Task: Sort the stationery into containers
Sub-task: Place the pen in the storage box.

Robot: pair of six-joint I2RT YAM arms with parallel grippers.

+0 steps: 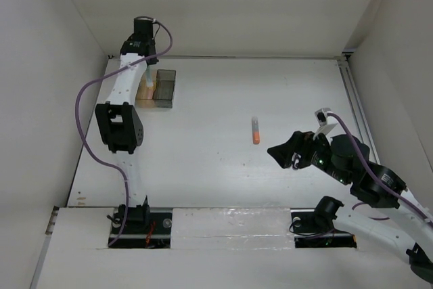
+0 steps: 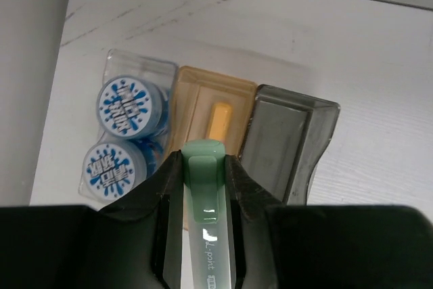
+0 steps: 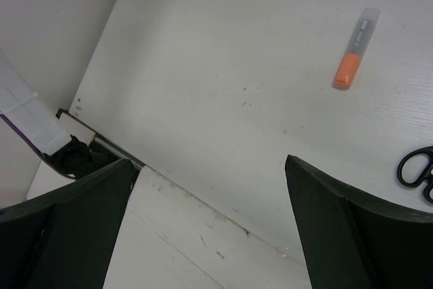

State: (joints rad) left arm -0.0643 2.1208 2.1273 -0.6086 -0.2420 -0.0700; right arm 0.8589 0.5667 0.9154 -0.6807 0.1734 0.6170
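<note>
- Green marker [image 2: 203, 201], cap forward, is pinched between the fingers [image 2: 238, 187] of the left gripper [image 2: 204, 167], at the lower centre of the left wrist view.
- Its cap shows against the near edge of the amber bin [image 2: 193, 99]; whether it touches the bin cannot be told.
- A yellow marker [image 2: 220, 121] lies inside the amber bin.
- The clear bin [image 2: 135, 65], to the left of the amber one, holds two round tubs, one behind the other.
- The grey bin [image 2: 284, 133] is joined on at the right.
- From above, the three bins sit at the upper left of the table [image 1: 223, 86], with the left gripper over them.
- An orange marker [image 1: 256, 130] lies flat on the table right of centre, well apart from the bins.
- Scissors [image 3: 416, 167] show only their black handles, at the right edge of the right wrist view, near the orange marker.
- The right gripper [image 3: 208, 162] hangs above the table at the lower right of the top view, fingers [image 3: 325, 221] spread wide and holding nothing.
</note>
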